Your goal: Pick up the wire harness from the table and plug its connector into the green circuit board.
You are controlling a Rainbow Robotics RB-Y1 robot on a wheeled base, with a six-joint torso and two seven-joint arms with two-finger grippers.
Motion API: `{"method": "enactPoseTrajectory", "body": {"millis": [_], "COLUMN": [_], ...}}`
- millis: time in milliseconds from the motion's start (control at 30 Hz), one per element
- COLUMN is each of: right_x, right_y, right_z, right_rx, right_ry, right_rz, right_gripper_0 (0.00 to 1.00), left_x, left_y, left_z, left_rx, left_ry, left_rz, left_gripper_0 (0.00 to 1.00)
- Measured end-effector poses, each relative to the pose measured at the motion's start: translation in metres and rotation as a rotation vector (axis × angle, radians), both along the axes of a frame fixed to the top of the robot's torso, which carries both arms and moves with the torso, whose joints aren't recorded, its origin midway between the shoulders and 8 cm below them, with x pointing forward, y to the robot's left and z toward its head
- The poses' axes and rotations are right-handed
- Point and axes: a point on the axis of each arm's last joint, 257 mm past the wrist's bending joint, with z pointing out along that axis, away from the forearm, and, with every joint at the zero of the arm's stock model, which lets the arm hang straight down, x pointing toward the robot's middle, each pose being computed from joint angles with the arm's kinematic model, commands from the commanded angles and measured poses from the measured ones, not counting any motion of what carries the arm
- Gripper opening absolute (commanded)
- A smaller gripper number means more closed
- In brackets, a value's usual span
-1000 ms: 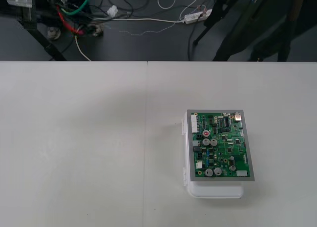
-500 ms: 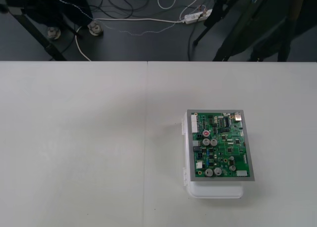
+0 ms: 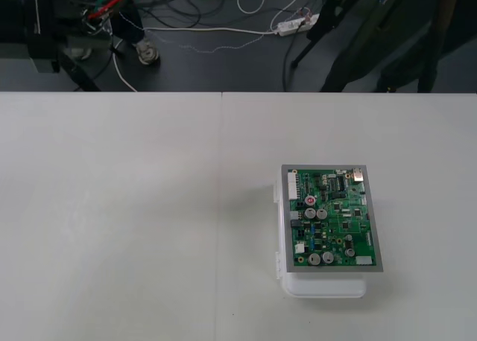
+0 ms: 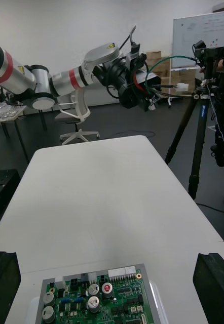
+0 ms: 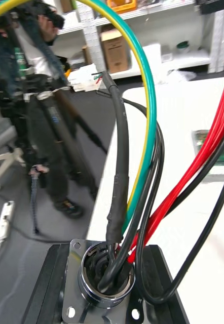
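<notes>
The green circuit board (image 3: 330,218) lies on its white base (image 3: 325,287) at the table's right middle. My left gripper (image 3: 49,27) hangs beyond the table's far left edge, over the dark floor. It is shut on the wire harness (image 3: 106,0). In the left wrist view its fingers (image 5: 161,283) clamp the round metal socket (image 5: 98,279), and red, black and green wires (image 5: 148,121) arc up to a small plug (image 5: 85,80). My right gripper (image 4: 109,259) is open just before the board (image 4: 94,298), its fingers (image 4: 215,281) far apart. The left gripper (image 4: 133,83) is far off across the table.
Bare white table (image 3: 134,207) spreads left of the board, with a seam (image 3: 221,170) down its middle. Cables and a power strip (image 3: 294,24) lie on the floor past the far edge. Tripod legs (image 4: 198,147) stand off the table's side.
The left gripper has swung about beyond the far left edge with the harness, and the red and green wires now sit higher in the front view. The board has not moved.
</notes>
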Motion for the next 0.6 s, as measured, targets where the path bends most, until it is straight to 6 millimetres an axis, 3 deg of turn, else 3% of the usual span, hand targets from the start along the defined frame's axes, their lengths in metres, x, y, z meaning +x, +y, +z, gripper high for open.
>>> {"method": "enactPoseTrajectory", "body": {"millis": [367,600], "right_x": [0.000,0.000], "right_y": [0.000,0.000], "right_z": [0.000,0.000], "right_rx": [0.000,0.000], "right_ry": [0.000,0.000], "right_rz": [0.000,0.000], "right_gripper_0": [1.00,1.00], "left_x": [-0.059,-0.092], "left_y": [-0.070,-0.115], "left_z": [-0.036,-0.050], "left_rx": [0.038,-0.017], "left_ry": [-0.005,0.284], "left_rz": [-0.194,-0.211], "left_gripper_0": [0.00,0.00]}}
